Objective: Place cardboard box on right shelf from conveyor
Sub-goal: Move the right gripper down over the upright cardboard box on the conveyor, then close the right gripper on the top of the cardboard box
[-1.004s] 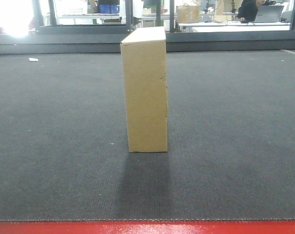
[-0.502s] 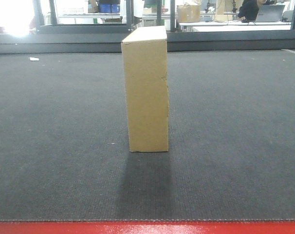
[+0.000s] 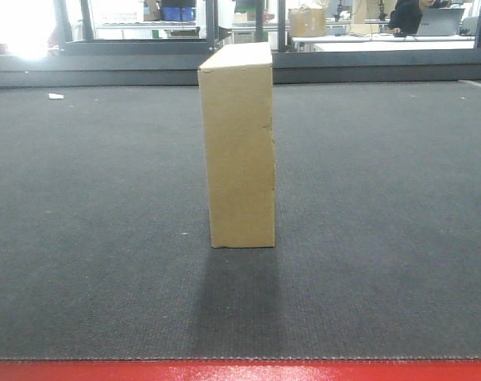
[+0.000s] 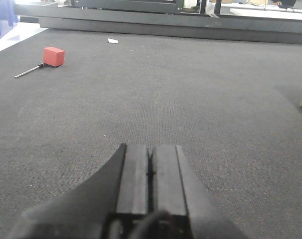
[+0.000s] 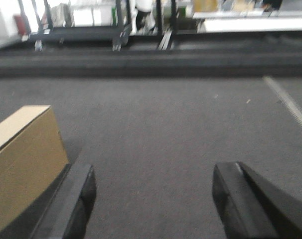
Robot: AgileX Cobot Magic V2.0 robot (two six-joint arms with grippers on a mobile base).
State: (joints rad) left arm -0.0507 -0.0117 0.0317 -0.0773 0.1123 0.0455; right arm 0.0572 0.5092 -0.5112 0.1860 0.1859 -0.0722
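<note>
The plain tan-brown cardboard box (image 3: 239, 151), a tall narrow slab, stood upright on its short end in the middle of the wide dark-grey woven conveyor belt (image 3: 383, 222). It had a small nick on its right edge, and its shadow fell toward the front camera. In front of the box ran the belt's red edge strip (image 3: 240, 371).

To the right of the box hovered the right gripper (image 5: 153, 191), its black fingers spread wide and empty. No finger was beside the box yet; the gripper was still short of it. To the left of the box, the left gripper (image 4: 151, 167) had its two pads pressed together above bare belt.

Farther left of the box lay a small red block (image 4: 54, 56) with a thin metal rod (image 4: 27, 72), and a white scrap (image 4: 112, 41).

Behind the box stood a low grey wall (image 3: 105, 71), a white desk (image 3: 383, 45), another brown carton (image 3: 306, 21) and a seated person (image 3: 405, 14), who was cut off at the top. The right wrist view was blurred.
</note>
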